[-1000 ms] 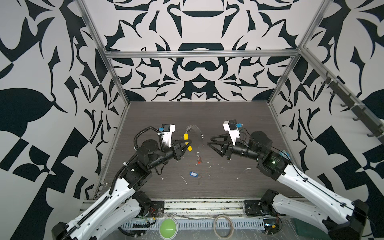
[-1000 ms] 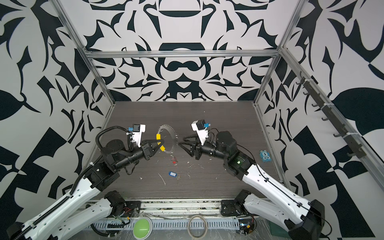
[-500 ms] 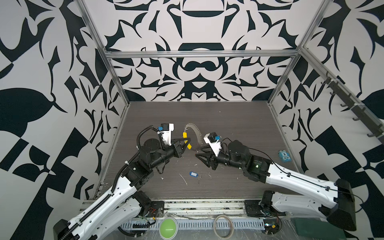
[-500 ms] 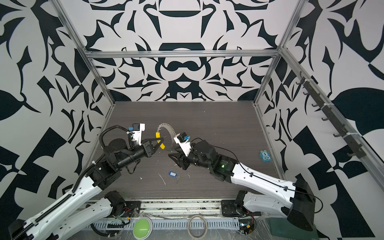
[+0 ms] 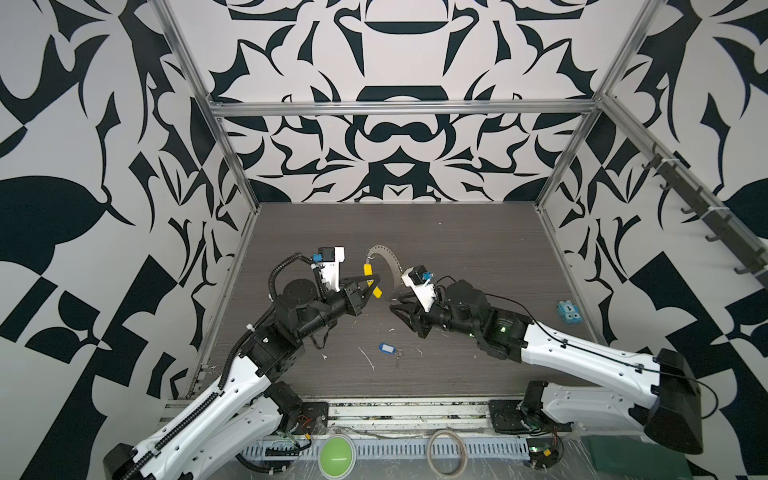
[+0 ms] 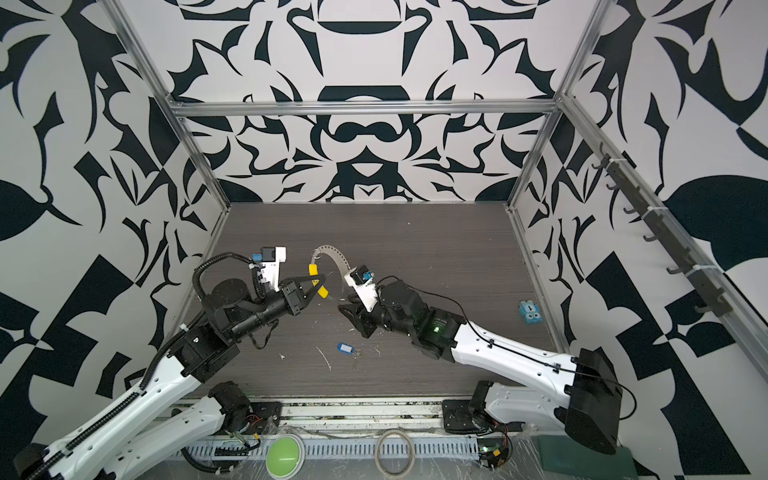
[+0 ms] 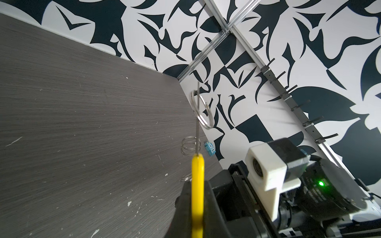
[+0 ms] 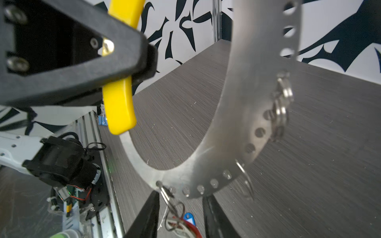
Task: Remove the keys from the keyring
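Left gripper (image 5: 373, 284): clamped tight on the yellow sleeve (image 7: 198, 175), holding the keyring (image 8: 247, 103) up off the table (image 5: 478, 249).
Right gripper (image 8: 180, 197): jaws parted either side of the red-tag keys (image 8: 181, 225), gripping nothing yet.
Red-tag keys: hanging from the keyring's lower end.
Blue-tag keys (image 5: 386, 347): off, lying on the table.
Best approach: pinch the split ring (image 8: 166, 194) near the band, not the dangling tag; hold the left side steady.

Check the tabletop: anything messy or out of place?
Some mess: white slivers and flecks litter the dark wood-grain tabletop around the blue plastic key tag, which lies loose there. A small light-blue block sits alone near the right wall, away from the work. No damage that I can see.
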Controlling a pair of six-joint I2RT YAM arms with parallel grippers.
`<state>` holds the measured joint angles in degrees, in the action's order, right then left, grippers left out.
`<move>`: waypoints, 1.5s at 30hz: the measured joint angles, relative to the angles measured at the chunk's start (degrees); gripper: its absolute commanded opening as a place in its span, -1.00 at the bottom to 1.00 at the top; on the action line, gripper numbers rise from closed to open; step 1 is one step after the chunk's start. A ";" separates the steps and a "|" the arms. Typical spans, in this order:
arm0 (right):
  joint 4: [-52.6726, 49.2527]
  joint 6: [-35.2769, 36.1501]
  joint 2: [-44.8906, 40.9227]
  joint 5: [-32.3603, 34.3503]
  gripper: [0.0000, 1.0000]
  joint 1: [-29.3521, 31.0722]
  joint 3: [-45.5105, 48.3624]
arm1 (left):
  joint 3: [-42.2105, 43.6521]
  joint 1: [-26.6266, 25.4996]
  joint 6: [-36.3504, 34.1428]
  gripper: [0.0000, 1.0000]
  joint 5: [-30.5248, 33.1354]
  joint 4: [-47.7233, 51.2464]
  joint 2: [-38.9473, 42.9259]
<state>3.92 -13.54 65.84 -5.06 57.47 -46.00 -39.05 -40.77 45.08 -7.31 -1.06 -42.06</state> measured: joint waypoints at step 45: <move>-1.64 1.42 -5.79 -7.56 -1.00 -7.76 -1.97 | 1.73 0.00 2.54 0.12 2.34 7.37 2.64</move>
<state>2.28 -12.12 60.05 -12.62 49.71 -47.97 -37.32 -40.77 47.62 -4.97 6.31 -39.42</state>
